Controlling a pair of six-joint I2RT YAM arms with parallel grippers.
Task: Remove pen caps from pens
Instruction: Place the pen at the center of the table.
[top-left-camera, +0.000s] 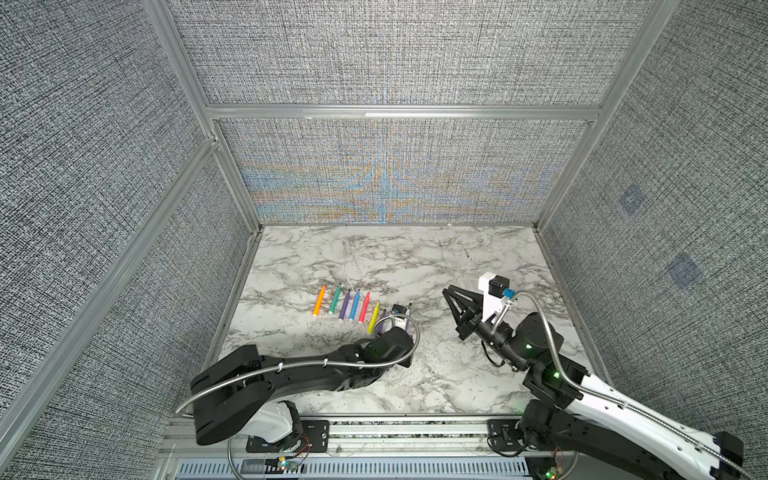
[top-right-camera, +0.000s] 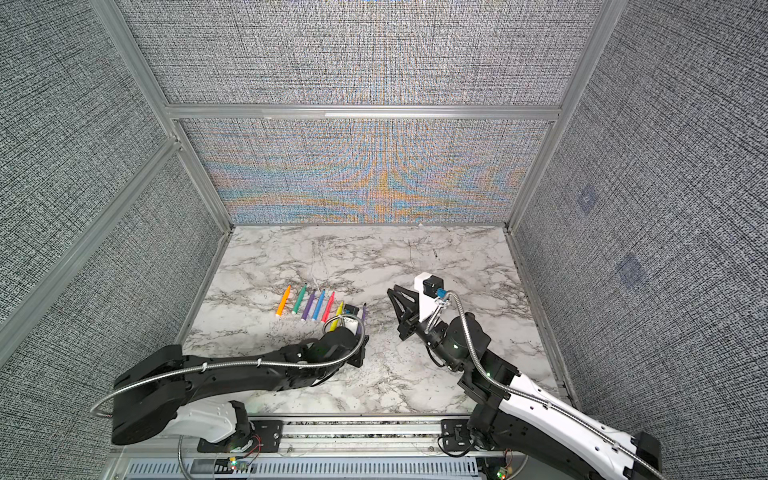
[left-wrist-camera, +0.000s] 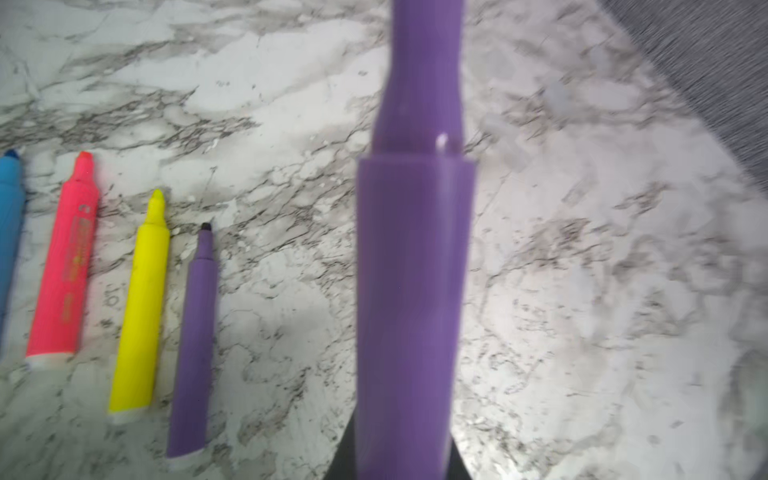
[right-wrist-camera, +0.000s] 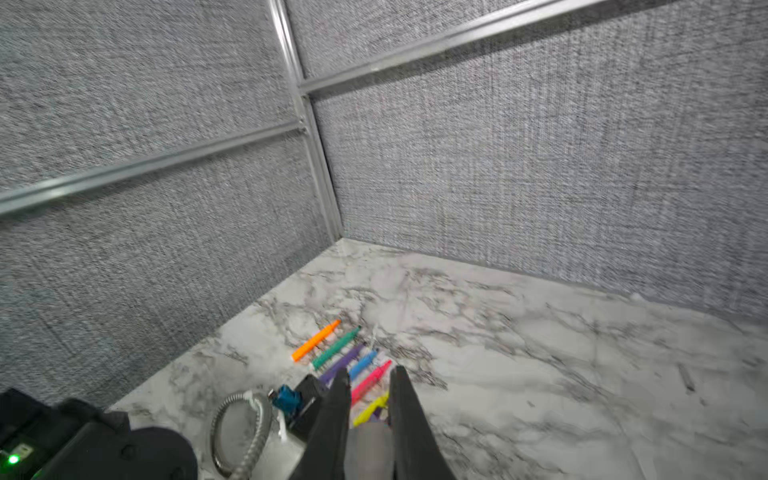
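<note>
Left arm (top-left-camera: 307, 379) and right arm (top-left-camera: 536, 337) are black with white sections (top-left-camera: 274, 424), ribbed steel conduits (top-left-camera: 550, 340), green lights (top-left-camera: 556, 375)

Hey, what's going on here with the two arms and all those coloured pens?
The left gripper is shut on a purple pen, holding it at the end of a row of seven other pens lying on the marble table. The ones visible in the left wrist view show bare tips. The right gripper is raised off to the side, shut on what looks like a clear pen cap, probably the held pen's.
</note>
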